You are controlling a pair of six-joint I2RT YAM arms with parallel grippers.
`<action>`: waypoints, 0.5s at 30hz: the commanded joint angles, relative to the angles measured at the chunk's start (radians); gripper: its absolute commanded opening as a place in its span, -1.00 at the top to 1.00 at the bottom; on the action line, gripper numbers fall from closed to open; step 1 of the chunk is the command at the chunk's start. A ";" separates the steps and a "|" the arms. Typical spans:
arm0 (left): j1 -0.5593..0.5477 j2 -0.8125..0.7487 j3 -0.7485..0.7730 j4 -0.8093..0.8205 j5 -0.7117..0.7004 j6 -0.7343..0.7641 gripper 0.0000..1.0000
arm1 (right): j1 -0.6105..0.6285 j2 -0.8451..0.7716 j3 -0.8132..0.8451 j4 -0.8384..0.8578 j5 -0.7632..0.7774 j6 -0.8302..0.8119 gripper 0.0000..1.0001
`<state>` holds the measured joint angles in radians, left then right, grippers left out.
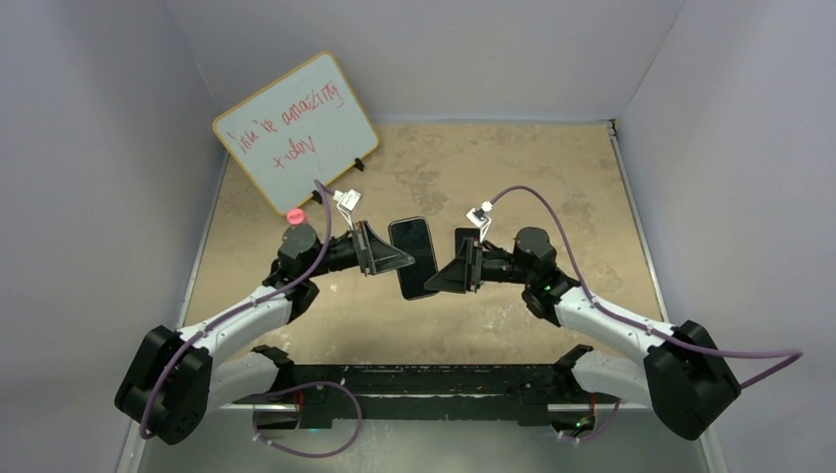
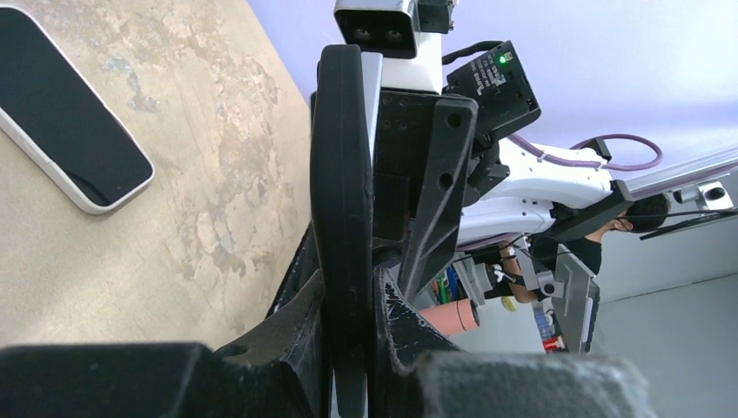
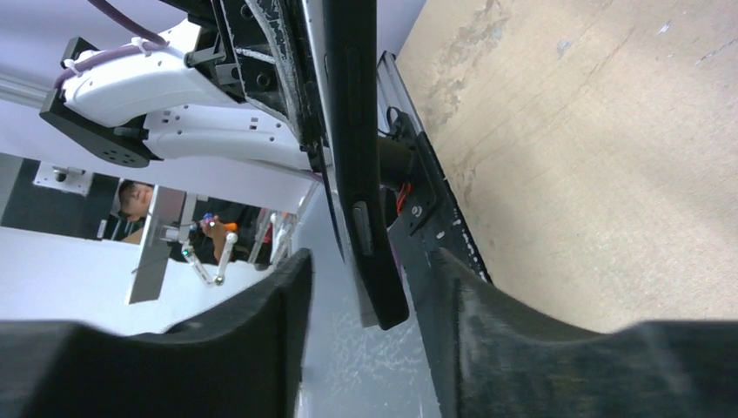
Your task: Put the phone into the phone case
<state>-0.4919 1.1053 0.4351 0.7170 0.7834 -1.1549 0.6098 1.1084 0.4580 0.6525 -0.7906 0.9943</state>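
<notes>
Up in the air over the middle of the tabletop [image 1: 552, 197]: the phone case [image 1: 412, 256], held flat with a wide face toward the top camera. Long way running from the near side to the far side, near end leaning a bit to the right. Only a thin black edge of it in both wrist views, with small side buttons showing in the right wrist view.

Closed tight on the phone case: the left hand [image 1: 402, 259], pinching the left long side with one finger [image 2: 291, 340] on each flat face.

Open and reaching in from the right, close to the case's near end: the right hand [image 1: 439, 284]. One finger [image 3: 261, 340] on each side of the thin edge, with a little gap on both sides, so not pinching.

Flat on the tabletop with its black screen up and a white rim all around: the phone [image 2: 70, 104]. Down below the right hand and just to the right of the case in the top view, partly hidden there by that hand. Long way also running mostly near to far. Apart from the case, not in it yet.

At the far left, well apart from both hands: a white board [image 1: 296, 128] with red writing.
</notes>
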 commanded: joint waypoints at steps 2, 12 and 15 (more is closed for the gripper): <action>0.003 -0.029 0.037 -0.064 -0.041 0.121 1.00 | 0.006 0.023 0.038 0.044 -0.042 0.054 0.30; 0.004 -0.073 0.139 -0.564 -0.195 0.517 1.00 | 0.006 0.022 0.029 -0.009 0.002 0.185 1.00; 0.004 -0.079 0.130 -0.521 -0.128 0.482 1.00 | 0.005 0.009 0.035 -0.028 0.022 0.151 0.78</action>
<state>-0.5045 1.0328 0.5617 0.2573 0.7109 -0.8696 0.6182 1.1408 0.4591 0.6319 -0.7898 1.0557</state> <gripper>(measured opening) 0.169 0.078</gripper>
